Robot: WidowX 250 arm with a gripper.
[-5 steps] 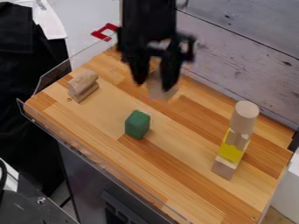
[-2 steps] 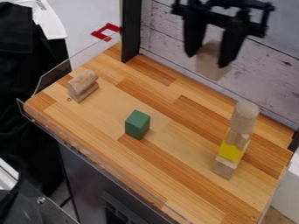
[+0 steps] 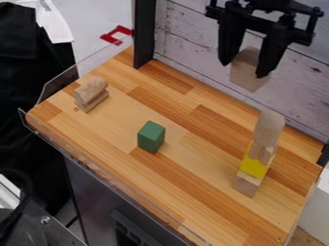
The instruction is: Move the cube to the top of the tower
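High at the upper right, the black gripper (image 3: 247, 71) is shut on a pale wooden cube (image 3: 249, 72), which hangs tilted between its fingers. Below and slightly right of it stands the tower on the table's right part: a wooden block at the base, a yellow block (image 3: 254, 166), a notched wooden piece and an upright wooden cylinder (image 3: 270, 126) on top. Open air separates the held cube from the cylinder.
A green block (image 3: 151, 137) stands mid-table (image 3: 206, 192). An arched wooden piece (image 3: 92, 94) lies at the left. A plank wall (image 3: 186, 43) and a black post (image 3: 144, 33) border the back; a clear rim (image 3: 103, 170) runs along the front.
The gripper has moved right with the cube, from above the table's back left to up near the tower. The tower and the table's other blocks have stayed put.
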